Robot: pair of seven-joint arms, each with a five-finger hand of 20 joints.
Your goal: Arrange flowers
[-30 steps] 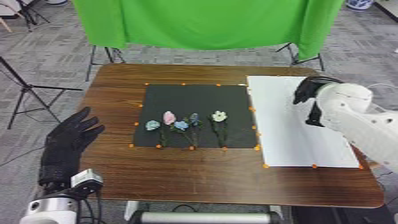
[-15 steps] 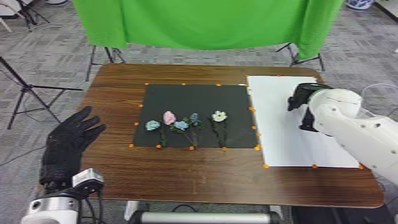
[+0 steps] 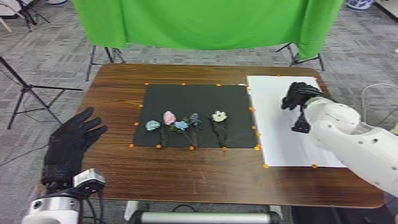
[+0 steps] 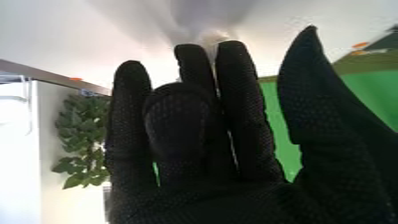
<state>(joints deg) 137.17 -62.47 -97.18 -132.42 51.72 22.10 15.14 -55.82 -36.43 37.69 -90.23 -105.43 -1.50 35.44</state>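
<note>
Over the right side of the counter (image 3: 169,175), the right hand's (image 3: 305,92) fingers (image 4: 235,75) are mostly straight with slim gaps, thumb well out to the side, nothing clamped that I can see. It's above the white sheet (image 3: 289,145); can't tell if it's touching. Left hand (image 3: 67,142) is by the left edge, fingers spread and pretty relaxed. Flowers are on the black mat (image 3: 191,92) mid-counter, stems toward the near edge: pale blue (image 3: 153,125), pink (image 3: 169,117), a couple more blues (image 3: 181,125), then white (image 3: 218,116) nearest the sheet. Beyond the far edge hangs a green cloth (image 3: 209,25).
</note>
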